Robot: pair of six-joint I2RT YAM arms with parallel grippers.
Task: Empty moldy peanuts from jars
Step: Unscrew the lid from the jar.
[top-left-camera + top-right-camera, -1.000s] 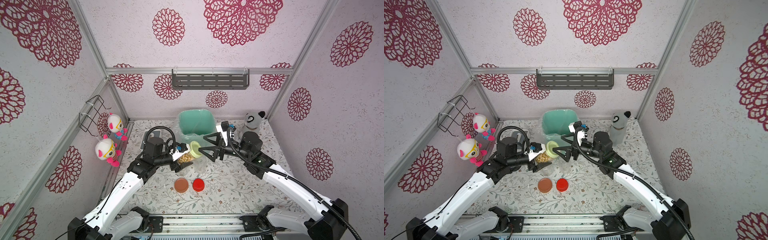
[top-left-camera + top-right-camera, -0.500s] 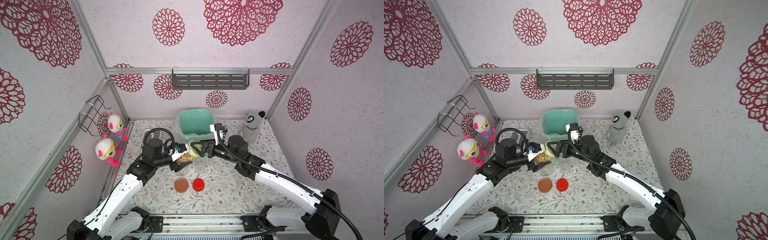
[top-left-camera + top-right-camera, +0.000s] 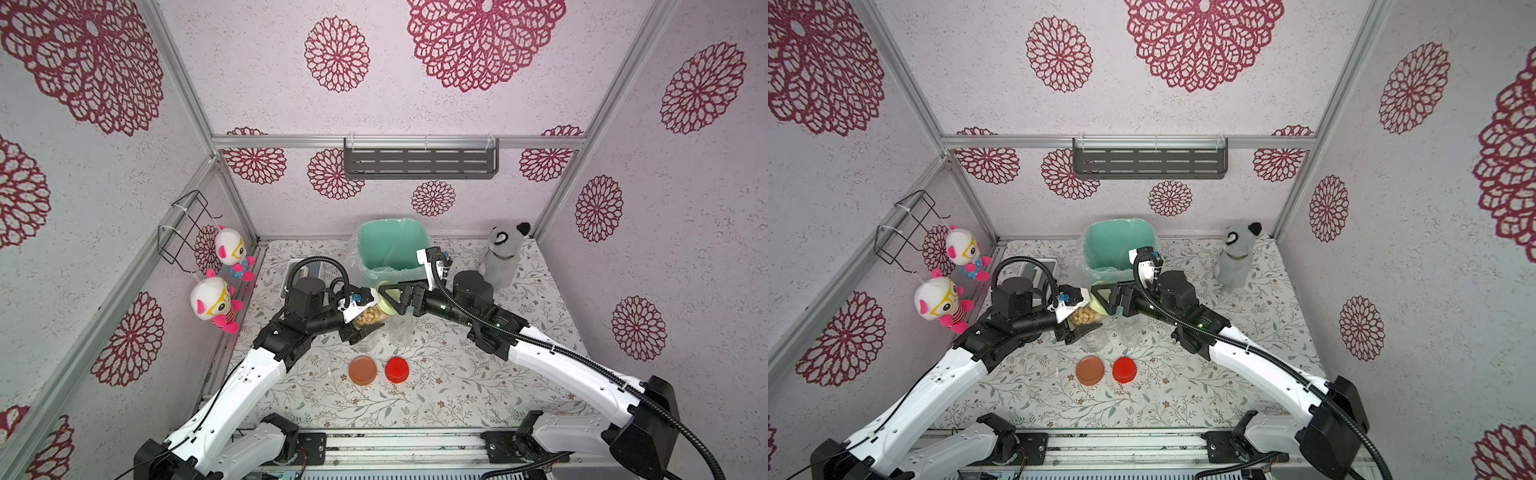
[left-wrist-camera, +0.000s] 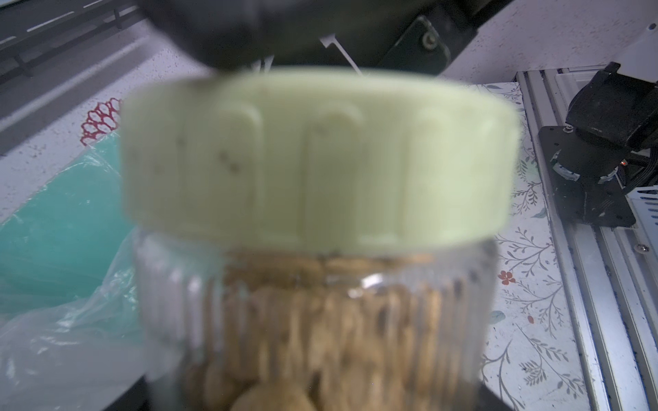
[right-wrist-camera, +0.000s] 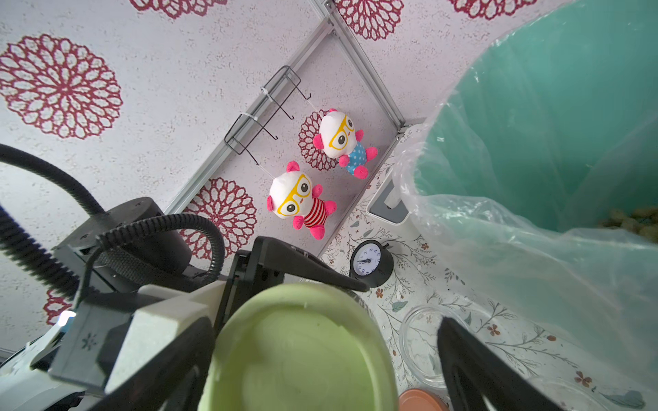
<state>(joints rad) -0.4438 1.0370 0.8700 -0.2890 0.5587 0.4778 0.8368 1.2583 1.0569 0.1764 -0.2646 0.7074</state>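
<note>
My floral worktop point(image 3: 449, 399) carries a brown lid point(image 3: 363, 370) just beside a red lid point(image 3: 397, 369), two empty jars point(image 3: 400, 332) behind them, a lined bin point(image 3: 388, 270) at the back, a panda point(image 3: 500, 257) and a clock point(image 5: 370, 262).

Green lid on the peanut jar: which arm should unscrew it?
Right, likely. The right pincer is open and straddles the pale green lid, a finger each side. The left pincer is shut on the jar, holding it tilted, so it can only brace.
</note>
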